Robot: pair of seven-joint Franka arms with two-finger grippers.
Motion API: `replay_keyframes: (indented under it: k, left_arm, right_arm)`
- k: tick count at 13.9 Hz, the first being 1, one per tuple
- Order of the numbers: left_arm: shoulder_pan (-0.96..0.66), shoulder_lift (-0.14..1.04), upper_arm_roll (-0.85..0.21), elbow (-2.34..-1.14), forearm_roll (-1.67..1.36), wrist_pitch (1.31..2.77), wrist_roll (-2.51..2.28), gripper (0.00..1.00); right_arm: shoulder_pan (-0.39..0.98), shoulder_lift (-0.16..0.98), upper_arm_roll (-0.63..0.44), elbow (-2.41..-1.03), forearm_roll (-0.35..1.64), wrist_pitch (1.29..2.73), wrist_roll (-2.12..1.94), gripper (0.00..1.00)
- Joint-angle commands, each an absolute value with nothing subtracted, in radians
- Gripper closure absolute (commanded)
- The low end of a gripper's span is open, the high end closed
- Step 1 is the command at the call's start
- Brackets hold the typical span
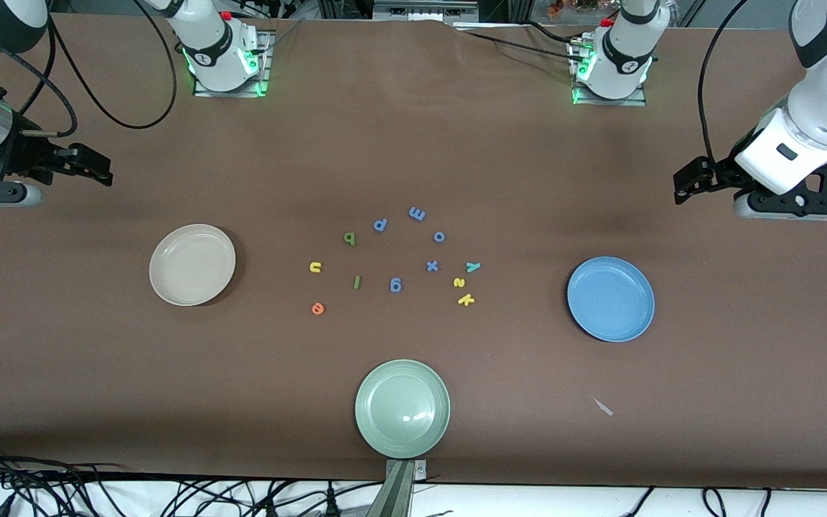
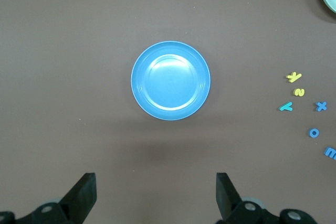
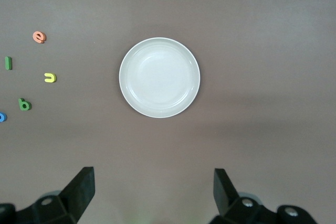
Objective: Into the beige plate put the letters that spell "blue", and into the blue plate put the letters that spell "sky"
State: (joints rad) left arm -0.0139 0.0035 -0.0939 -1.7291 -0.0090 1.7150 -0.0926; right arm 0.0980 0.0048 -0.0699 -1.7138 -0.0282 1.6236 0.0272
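The beige plate [image 1: 192,264] [image 3: 159,77] lies empty toward the right arm's end. The blue plate [image 1: 611,299] [image 2: 170,81] lies empty toward the left arm's end. Between them on the table are the green b [image 1: 349,238], dark green l [image 1: 357,282], yellow u [image 1: 315,267] and orange e [image 1: 318,309]. Closer to the blue plate lie the yellow s [image 1: 459,282], yellow k [image 1: 465,299] and teal y [image 1: 472,267]. My left gripper [image 1: 685,185] [image 2: 155,195] hangs open above the table beside the blue plate. My right gripper [image 1: 94,169] [image 3: 154,192] hangs open beside the beige plate.
A pale green plate [image 1: 402,408] sits near the table's front edge. Several blue-purple letters [image 1: 395,285] lie mixed among the coloured ones. A small white scrap [image 1: 604,407] lies nearer to the camera than the blue plate.
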Motion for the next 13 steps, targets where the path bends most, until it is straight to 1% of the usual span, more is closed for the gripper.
replay_keyframes:
  k: [1,13]
  left_arm:
    - [-0.011,-0.008,-0.097,-1.732,-0.012,1.717,-0.083,0.0]
    - [-0.011,-0.008,-0.097,-1.732,-0.012,1.717,-0.083,0.0]
  right_arm:
    - [0.1,0.009,-0.069,-1.701,-0.046,1.618,0.037,0.0]
    - [0.092,0.011,-0.072,-1.7,-0.049,1.631,0.035,0.0]
